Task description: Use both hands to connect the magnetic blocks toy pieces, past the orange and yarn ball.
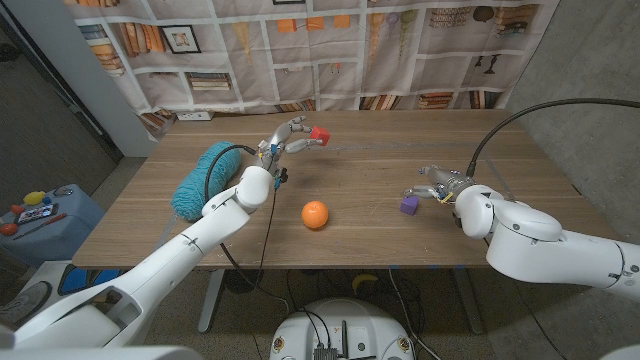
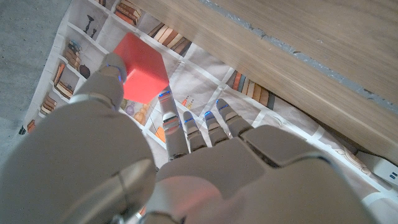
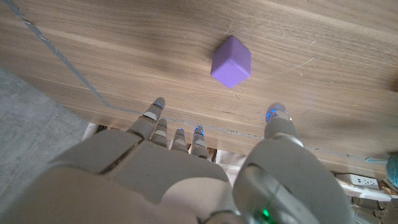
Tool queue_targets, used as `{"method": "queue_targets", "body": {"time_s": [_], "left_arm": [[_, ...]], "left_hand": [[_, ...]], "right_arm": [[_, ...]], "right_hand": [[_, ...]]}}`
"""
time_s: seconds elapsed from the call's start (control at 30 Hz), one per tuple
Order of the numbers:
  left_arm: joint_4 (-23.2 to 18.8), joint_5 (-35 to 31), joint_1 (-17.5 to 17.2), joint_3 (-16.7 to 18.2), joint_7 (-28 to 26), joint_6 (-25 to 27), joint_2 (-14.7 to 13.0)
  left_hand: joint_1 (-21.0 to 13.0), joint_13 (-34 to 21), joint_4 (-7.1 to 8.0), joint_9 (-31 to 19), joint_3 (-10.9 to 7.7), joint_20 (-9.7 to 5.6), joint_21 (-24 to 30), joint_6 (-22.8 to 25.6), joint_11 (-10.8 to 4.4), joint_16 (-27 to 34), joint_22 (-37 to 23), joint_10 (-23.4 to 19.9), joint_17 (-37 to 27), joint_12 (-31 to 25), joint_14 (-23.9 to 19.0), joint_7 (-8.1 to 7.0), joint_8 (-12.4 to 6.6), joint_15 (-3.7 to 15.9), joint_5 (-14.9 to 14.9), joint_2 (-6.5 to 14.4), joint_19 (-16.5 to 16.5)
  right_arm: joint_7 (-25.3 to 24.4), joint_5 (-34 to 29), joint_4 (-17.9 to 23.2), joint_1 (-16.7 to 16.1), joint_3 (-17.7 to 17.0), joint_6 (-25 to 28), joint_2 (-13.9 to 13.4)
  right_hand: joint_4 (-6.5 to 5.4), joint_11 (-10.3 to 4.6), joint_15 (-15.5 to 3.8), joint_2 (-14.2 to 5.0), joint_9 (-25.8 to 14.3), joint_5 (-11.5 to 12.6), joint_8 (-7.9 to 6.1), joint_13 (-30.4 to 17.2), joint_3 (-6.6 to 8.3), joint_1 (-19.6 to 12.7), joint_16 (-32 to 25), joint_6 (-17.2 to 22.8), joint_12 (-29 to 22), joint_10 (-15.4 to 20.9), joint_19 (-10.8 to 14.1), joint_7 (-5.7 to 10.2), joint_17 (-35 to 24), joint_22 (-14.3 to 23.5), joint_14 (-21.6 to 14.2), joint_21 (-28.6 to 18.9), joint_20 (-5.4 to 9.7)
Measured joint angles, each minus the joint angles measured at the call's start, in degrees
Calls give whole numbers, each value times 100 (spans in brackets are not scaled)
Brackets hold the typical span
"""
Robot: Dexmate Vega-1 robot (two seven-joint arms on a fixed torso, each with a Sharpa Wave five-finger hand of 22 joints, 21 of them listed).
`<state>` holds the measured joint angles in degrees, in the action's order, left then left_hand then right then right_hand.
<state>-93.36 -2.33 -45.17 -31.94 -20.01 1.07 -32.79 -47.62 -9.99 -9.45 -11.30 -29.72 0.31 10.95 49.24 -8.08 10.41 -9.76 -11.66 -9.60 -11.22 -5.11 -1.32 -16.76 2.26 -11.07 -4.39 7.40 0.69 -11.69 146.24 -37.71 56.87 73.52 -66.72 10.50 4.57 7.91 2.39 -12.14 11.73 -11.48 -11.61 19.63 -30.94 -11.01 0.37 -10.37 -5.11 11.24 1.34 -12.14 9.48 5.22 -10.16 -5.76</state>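
Fingers [image 2: 115, 79] of the left hand [image 1: 285, 140] were pinching the red block [image 1: 320, 133] between thumb and another fingertip, lifted above the table [image 1: 380, 150] at approx. 12 o'clock from the orange [image 1: 315, 214]; in the left wrist view the red block [image 2: 142, 70] sat at the fingertips, other fingers straight beside it. Right hand [image 1: 440, 186] held nothing, fingers apart and reaching forward, w/ the purple block [image 1: 409, 205] lying on the wood just beside it, at approx. 8 o'clock from the hand and 3 o'clock from the orange. In the right wrist view the purple block [image 3: 231, 61] was between thumb and the other fingers [image 3: 154, 116] of the right hand [image 3: 205, 168] but not touching them. Teal yarn ball [image 1: 205, 178] lay at 9 o'clock from the orange, near the left forearm. Both blocks looked like small stiff plastic cubes, probably light, w/ smooth faces which could slip, so I judged the best hold is on two opposite flat faces, not on corners, leaving one face free for joining. Magnets may snap the pieces together once close, and could also twist a loosely held cube. Red one seemed held near an edge, so the grip was maybe not very secure. Purple one still needed to be picked up; pressing it from one side only could push it along the table.
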Motion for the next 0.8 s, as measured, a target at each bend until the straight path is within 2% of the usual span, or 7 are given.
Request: {"method": "queue_targets", "body": {"time_s": [0.2, 0.23, 0.3, 0.37, 0.7, 0.73, 0.8], "left_arm": [[0, 27, 0, 0, 21, -42, 0], [189, 31, 105, -62, 22, -46, 59], [214, 39, 121, -69, 24, -48, 68], [226, 44, 129, -77, 27, -53, 72], [226, 63, 174, -110, 50, -65, 92], [302, 64, 181, -114, 54, -65, 95], [313, 66, 190, -119, 59, -65, 98]], "left_hand": [[-7, 0, -1, -2, 1, 0, 0, -1, 0, 0, 0, 0, 0, -2, 0, -1, -3, 0, 0, 6, 0], [-7, 0, -1, -3, 1, 0, 0, -1, 0, 0, 0, 0, 0, -2, 0, -1, -3, 0, 1, 6, 0], [-7, 0, 7, -4, 41, 0, 0, -1, 0, 0, 0, 0, 0, -2, 0, -1, -3, 0, 1, 6, 0], [-7, 0, 7, -5, 41, 0, 0, -1, 0, 0, 1, 0, 0, -2, 0, -1, -3, 0, 1, 6, 0], [-8, 0, 1, -4, 48, -31, 0, 1, -31, 0, 1, -31, -1, -3, 0, 1, -5, -1, -19, 5, 31], [-8, 0, 0, -4, 48, -32, 0, 1, -31, 0, 1, -31, -1, -3, 0, 1, -6, 0, -19, 5, 31], [-8, 0, 0, -4, 48, -32, 0, 1, -31, 0, 1, -31, -1, -3, 0, 1, -6, 0, -19, 5, 31]], "right_arm": [[0, 0, -83, 431, 559, 0, 81], [563, -512, -105, 477, 628, 446, 102], [637, -593, -158, 553, 756, 461, 157], [914, -902, -216, 594, 845, 509, 213], [914, -902, -603, 574, 1036, 509, 548], [2272, -2442, -639, 566, 1044, 601, 577], [2469, -2661, -716, 550, 1062, 607, 638]], "right_hand": [[0, -18, 10, 2, -27, 0, 0, 0, 0, -2, -22, -31, 0, -24, 0, 32, 0, 0, 10, 0, 0], [0, -18, 10, 61, -27, 0, 0, 0, 0, -61, -24, -31, 0, -23, 0, 32, 0, -1, 10, 0, 0], [-16, -18, 10, 60, -26, 0, 0, 0, 16, -60, -24, -31, 0, -23, 0, 32, 0, -1, 10, 0, 1], [-16, -18, 9, 61, -26, 0, -39, 0, 16, -62, -24, -31, 0, -23, 0, 31, 0, -1, 10, -5, 1], [-7, -18, 40, 90, -53, 0, -101, 0, 55, -153, -24, -8, -27, -23, 21, 53, 1, -1, -22, -23, -20], [-7, -18, 40, 74, -53, 0, -105, 0, 55, -228, -24, -5, -27, -23, 21, 56, 1, -1, -22, -23, -20], [-33, -18, 40, 98, -71, 0, -105, 0, 81, -249, -37, 48, -27, -23, 21, 59, 1, -1, -22, -23, -20]]}}
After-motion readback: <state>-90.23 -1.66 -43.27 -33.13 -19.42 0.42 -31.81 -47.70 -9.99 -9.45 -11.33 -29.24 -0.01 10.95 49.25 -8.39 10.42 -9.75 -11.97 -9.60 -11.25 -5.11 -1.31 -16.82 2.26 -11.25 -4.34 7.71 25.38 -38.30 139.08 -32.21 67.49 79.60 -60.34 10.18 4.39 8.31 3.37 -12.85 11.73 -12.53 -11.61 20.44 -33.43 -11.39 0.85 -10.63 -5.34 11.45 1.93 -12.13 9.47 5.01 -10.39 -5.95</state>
